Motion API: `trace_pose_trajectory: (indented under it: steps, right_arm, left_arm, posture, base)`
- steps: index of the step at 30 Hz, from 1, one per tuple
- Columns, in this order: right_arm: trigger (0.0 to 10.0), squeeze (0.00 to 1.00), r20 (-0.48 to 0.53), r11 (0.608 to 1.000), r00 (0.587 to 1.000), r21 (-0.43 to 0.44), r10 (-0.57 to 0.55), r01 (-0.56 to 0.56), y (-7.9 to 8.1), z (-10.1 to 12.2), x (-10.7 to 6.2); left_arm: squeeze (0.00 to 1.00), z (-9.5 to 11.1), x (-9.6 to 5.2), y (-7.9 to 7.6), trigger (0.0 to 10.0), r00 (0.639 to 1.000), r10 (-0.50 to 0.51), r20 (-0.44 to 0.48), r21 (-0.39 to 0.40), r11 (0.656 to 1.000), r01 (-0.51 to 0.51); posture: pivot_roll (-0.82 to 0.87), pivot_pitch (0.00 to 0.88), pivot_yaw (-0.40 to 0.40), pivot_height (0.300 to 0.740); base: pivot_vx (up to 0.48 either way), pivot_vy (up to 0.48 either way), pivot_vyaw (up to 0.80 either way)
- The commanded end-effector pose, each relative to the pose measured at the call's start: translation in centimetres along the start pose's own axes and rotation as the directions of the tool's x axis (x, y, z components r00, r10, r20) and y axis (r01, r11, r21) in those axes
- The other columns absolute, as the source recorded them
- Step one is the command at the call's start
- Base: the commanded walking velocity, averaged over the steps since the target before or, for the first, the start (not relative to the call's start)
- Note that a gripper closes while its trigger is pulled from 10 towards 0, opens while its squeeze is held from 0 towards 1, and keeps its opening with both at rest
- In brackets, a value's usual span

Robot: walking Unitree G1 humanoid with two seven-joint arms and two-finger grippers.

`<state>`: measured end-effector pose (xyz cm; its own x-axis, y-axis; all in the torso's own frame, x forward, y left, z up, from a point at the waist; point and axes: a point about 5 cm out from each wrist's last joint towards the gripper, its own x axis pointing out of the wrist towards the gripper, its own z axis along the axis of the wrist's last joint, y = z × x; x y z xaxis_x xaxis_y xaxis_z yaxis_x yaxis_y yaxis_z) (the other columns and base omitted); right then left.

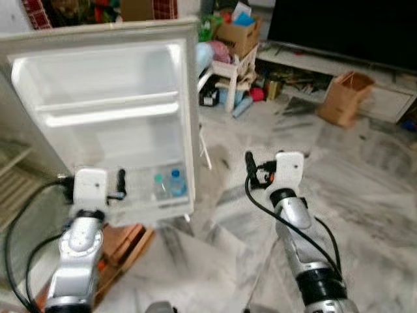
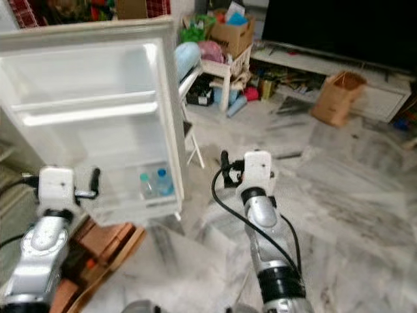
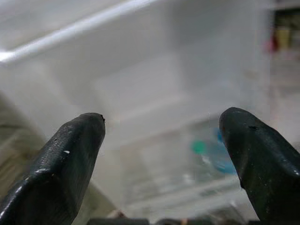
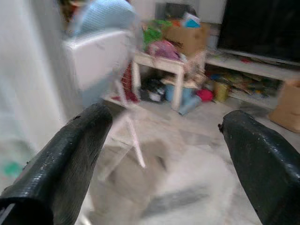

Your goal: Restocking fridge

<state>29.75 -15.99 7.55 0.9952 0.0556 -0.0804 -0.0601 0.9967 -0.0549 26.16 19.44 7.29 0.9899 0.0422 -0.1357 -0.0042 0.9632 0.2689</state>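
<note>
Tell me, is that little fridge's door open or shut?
Open. The fridge door is swung wide, its inner shelves facing the camera, with two bottles standing in the bottom door shelf.

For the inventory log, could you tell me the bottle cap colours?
One green cap, one blue cap; left eye view.

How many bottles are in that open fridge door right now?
2. One bottle with a green cap and one with a blue cap stand side by side in the bottom door shelf, near the door's outer edge. The frosted shelf front might hide others.
</note>
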Motion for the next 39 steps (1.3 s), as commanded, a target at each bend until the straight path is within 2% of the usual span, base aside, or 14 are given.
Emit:
trace_pose_trajectory:
  steps: [1,2,5,7,8,11,15,20,25,32,39]
  right_arm:
    - [10.0,0.0,0.014,0.999,0.999,0.007,-0.034,0.034,-0.8,0.3,0.2]
    - [10.0,0.0,0.017,0.998,0.998,0.015,-0.06,0.059,-1.1,0.5,0.2]
    - [10.0,0.0,0.04,0.997,0.997,0.022,-0.072,0.071,-1.2,1.0,0.1]
    - [10.0,0.0,0.034,0.996,0.996,0.023,-0.086,0.085,-1.3,0.9,-0.2]
    - [10.0,0.0,0.042,0.995,0.995,0.039,-0.095,0.094,-1.3,0.9,-0.3]
    - [10.0,0.0,0.078,0.997,0.994,0.02,-0.076,0.075,-0.9,1.2,-0.5]
    - [10.0,0.0,0.091,0.998,0.994,0.011,-0.068,0.067,-0.6,1.5,-0.4]
    - [10.0,0.0,0.121,0.998,0.991,-0.003,-0.057,0.058,-0.7,2.3,-0.1]
    - [10.0,0.0,0.125,0.999,0.991,-0.005,-0.053,0.054,-0.9,2.6,0.4]
    - [10.0,0.0,0.118,1.0,0.993,-0.005,-0.024,0.024,-0.8,2.5,0.3]
    - [10.0,0.0,0.119,1.0,0.993,0.01,0.006,-0.007,0.1,2.2,0.2]
  left_arm:
    - [0.0,1.0,0.5,-0.3,10.0,0.999,0.01,0.044,0.016,1.0,-0.011]
    - [0.0,1.1,0.5,-0.9,10.0,0.999,0.012,0.033,-0.005,1.0,-0.011]
    - [0.0,1.2,0.1,-1.8,10.0,1.0,-0.014,0.026,0.001,1.0,0.014]
    - [0.0,0.8,-0.6,-2.6,10.0,0.998,-0.044,0.041,0.05,0.998,0.042]
    - [0.0,0.7,-0.8,-2.6,10.0,0.998,-0.047,0.038,0.044,0.998,0.045]
    - [0.0,0.6,-0.8,-2.1,10.0,0.999,-0.01,0.033,-0.002,1.0,0.01]
    - [0.0,0.5,-0.8,-1.7,10.0,0.999,0.008,0.04,0.004,1.0,-0.008]
    - [0.0,0.3,-1.0,-1.6,10.0,0.999,0.03,0.03,-0.014,0.999,-0.03]
    - [0.0,0.4,-0.9,-2.0,10.0,0.999,0.03,0.035,-0.02,0.999,-0.029]
    - [0.0,0.6,-0.7,-2.5,10.0,0.999,0.032,0.038,-0.03,0.999,-0.031]
    - [0.0,0.5,-0.4,-2.0,10.0,0.998,0.044,0.035,-0.012,0.999,-0.044]
  posture:
    - [0.09,0.005,0.051,0.74]
    - [0.09,0.011,0.05,0.74]
    - [0.09,0.015,0.044,0.74]
    - [0.09,0.019,0.038,0.74]
    - [0.09,0.018,0.037,0.74]
    - [0.09,0.016,0.031,0.74]
    - [0.09,0.017,0.021,0.74]
    - [0.08,0.02,0.009,0.74]
    - [0.08,0.022,0.003,0.74]
    - [0.08,0.028,-0.021,0.74]
    - [0.09,0.017,0.001,0.74]
  base:
    - [0.0,0.0,0.0]
    - [0.0,0.0,0.0]
    - [0.0,0.0,0.0]
    - [0.0,0.0,0.0]
    - [0.0,0.0,0.0]
    - [0.0,0.0,0.0]
    - [0.0,0.0,0.0]
    - [0.0,-0.339,0.09]
    - [0.0,-0.394,0.59]
    - [0.0,-0.465,0.77]
    - [0.0,-0.45,0.77]
